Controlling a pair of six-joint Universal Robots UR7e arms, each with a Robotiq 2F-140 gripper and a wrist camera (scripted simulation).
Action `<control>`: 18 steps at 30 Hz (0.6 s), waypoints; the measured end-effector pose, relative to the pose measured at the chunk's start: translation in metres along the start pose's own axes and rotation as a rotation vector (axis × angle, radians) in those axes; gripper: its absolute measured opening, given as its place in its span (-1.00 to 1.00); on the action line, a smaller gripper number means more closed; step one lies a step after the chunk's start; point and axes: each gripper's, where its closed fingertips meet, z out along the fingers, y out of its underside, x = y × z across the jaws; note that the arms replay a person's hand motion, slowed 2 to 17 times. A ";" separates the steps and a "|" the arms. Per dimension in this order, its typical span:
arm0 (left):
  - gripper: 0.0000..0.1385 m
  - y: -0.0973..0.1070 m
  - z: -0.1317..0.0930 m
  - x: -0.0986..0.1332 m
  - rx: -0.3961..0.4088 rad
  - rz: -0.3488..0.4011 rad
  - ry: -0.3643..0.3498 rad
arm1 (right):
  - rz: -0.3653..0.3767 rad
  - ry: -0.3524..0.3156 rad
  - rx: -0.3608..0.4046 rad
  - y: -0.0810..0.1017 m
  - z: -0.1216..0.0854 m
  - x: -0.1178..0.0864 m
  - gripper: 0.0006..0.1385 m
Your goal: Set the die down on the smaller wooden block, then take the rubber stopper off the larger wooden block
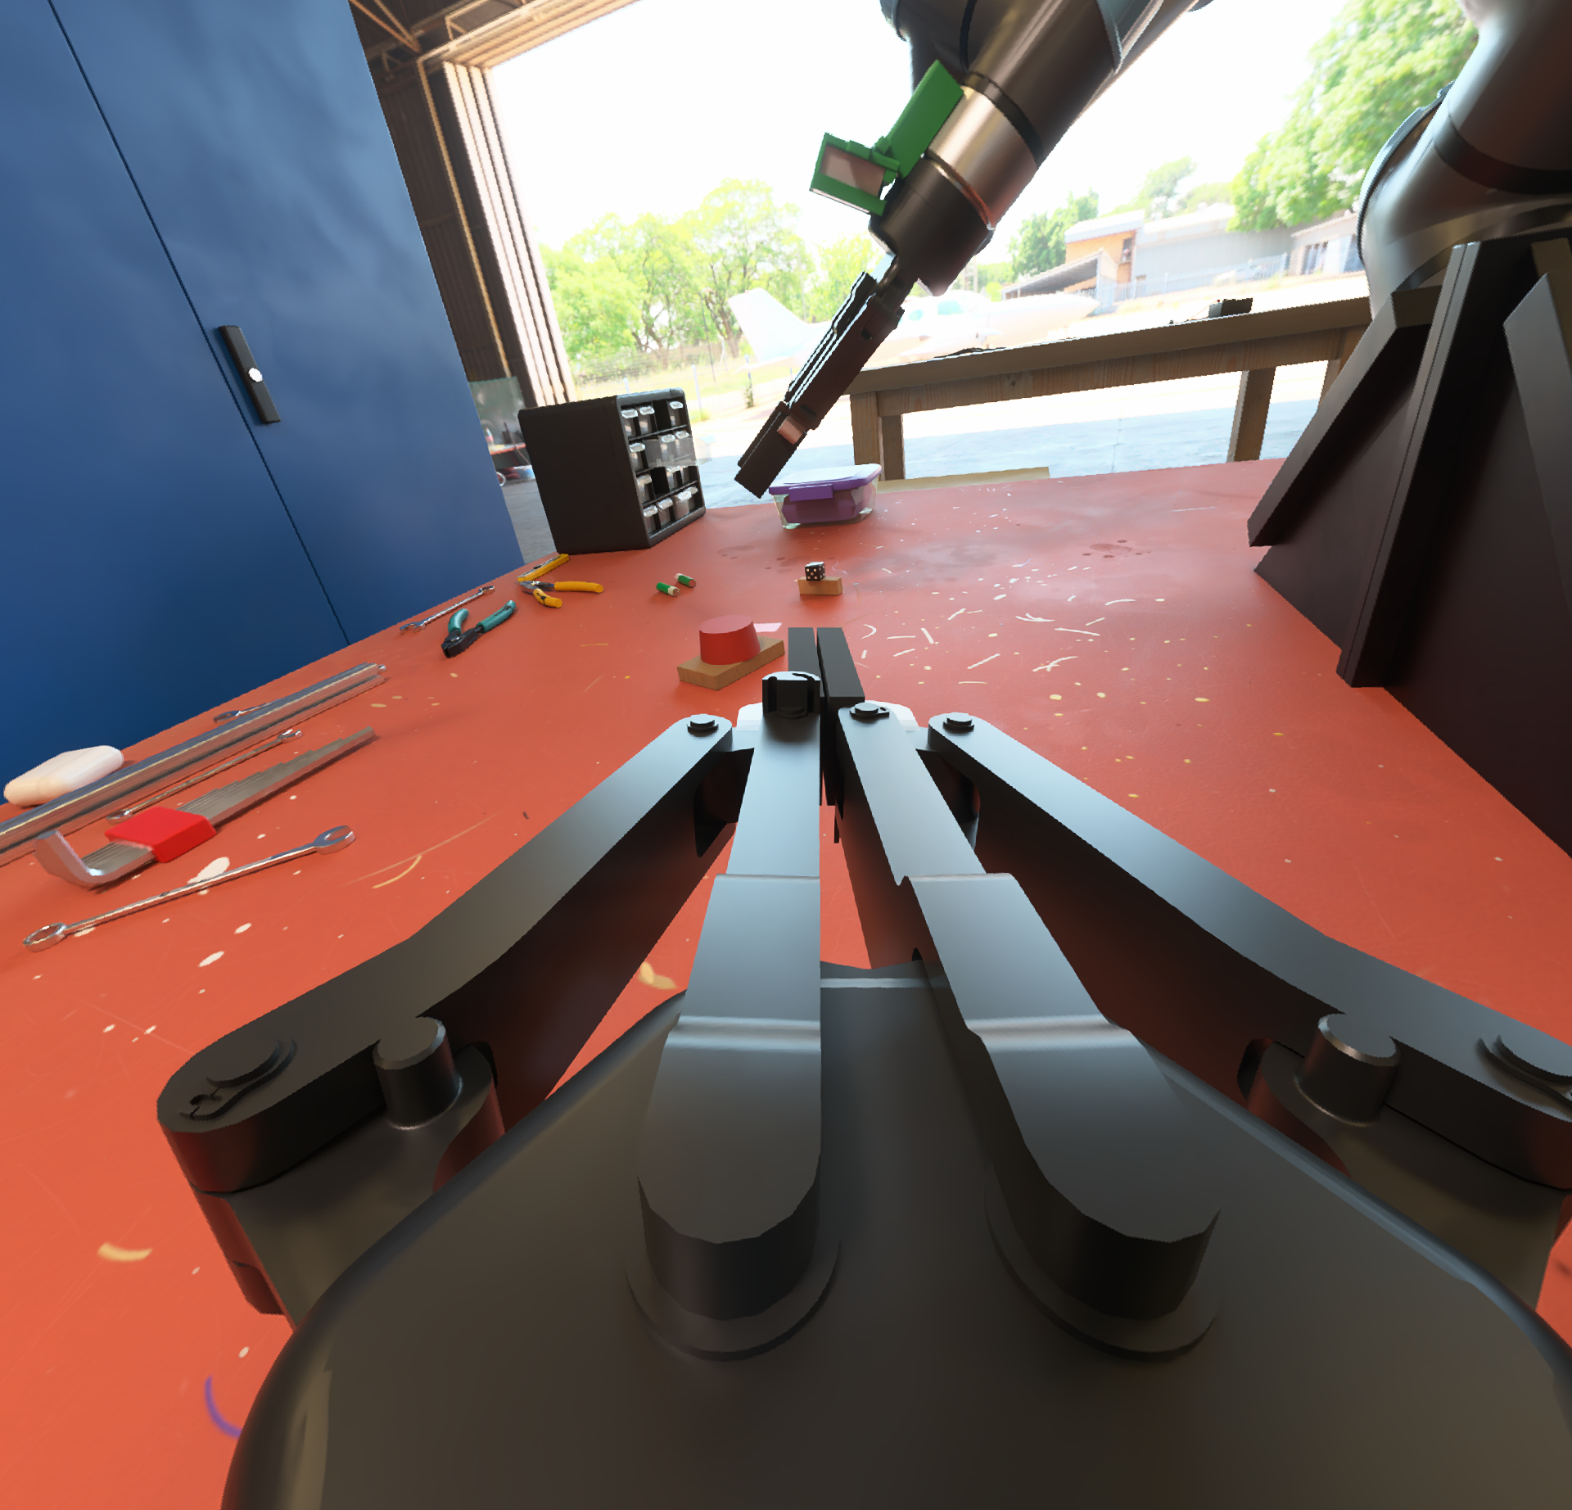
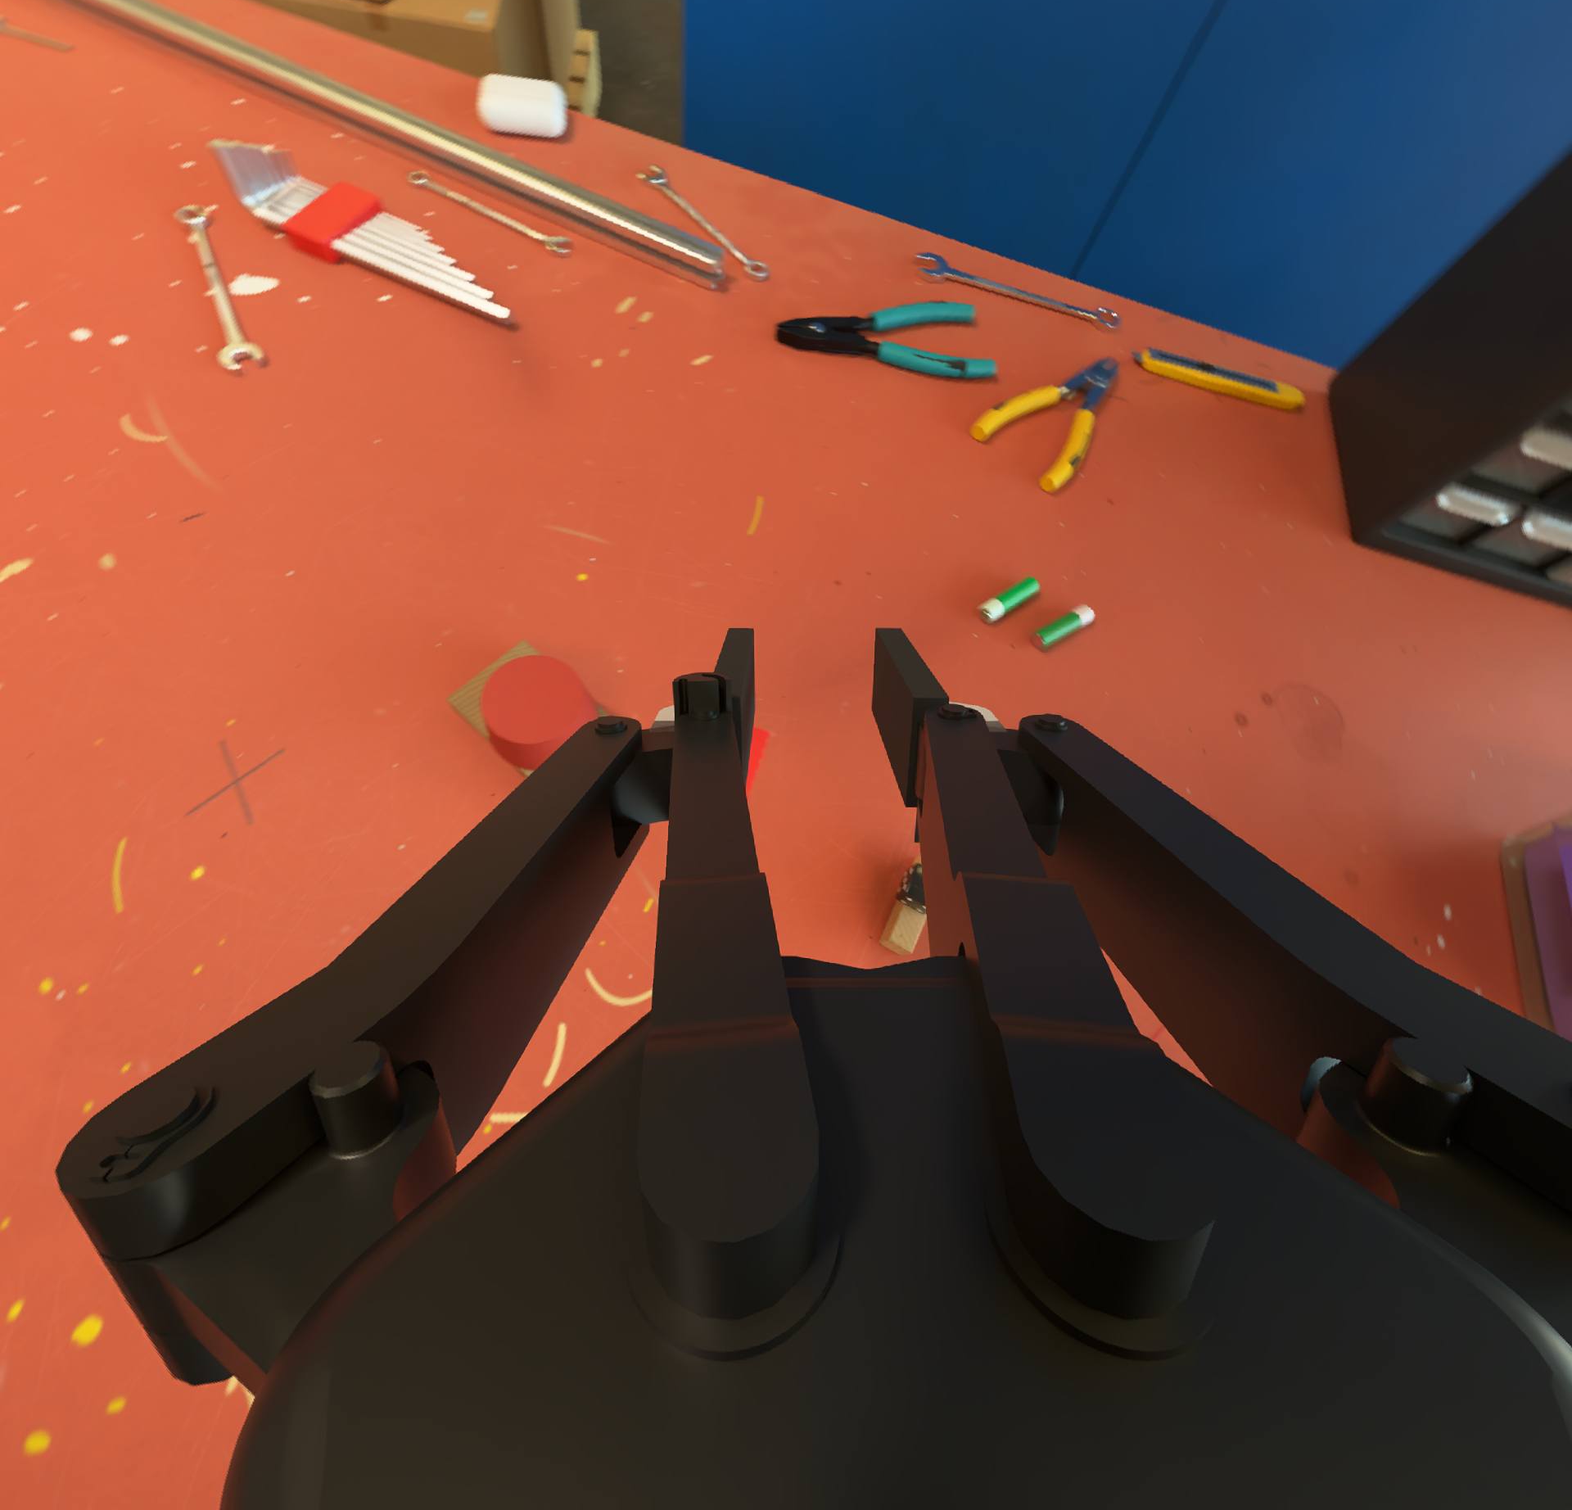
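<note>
Right hand [image 2: 812, 661] parted, hiding most of smaller wooden block [image 2: 902, 925], die unclear

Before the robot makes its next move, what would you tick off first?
1. Small black die resting on the smaller wooden block: ok.
2. Red rubber stopper off the larger wooden block: not ok, it sits on it.
3. Right gripper open, empty: ok.
4. Left gripper open for grasping: not ok, shut.
5. Orange table near stopper free of tools: ok.
</note>
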 end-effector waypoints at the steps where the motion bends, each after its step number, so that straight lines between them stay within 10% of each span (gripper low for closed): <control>1: -0.98 0.000 0.000 -0.001 0.000 -0.002 -0.001 | -0.032 -0.017 -0.003 -0.003 -0.001 -0.007 -0.45; 18: -0.98 0.003 -0.002 -0.007 0.004 -0.030 -0.008 | -0.617 -0.107 -0.207 -0.013 0.005 -0.085 -0.24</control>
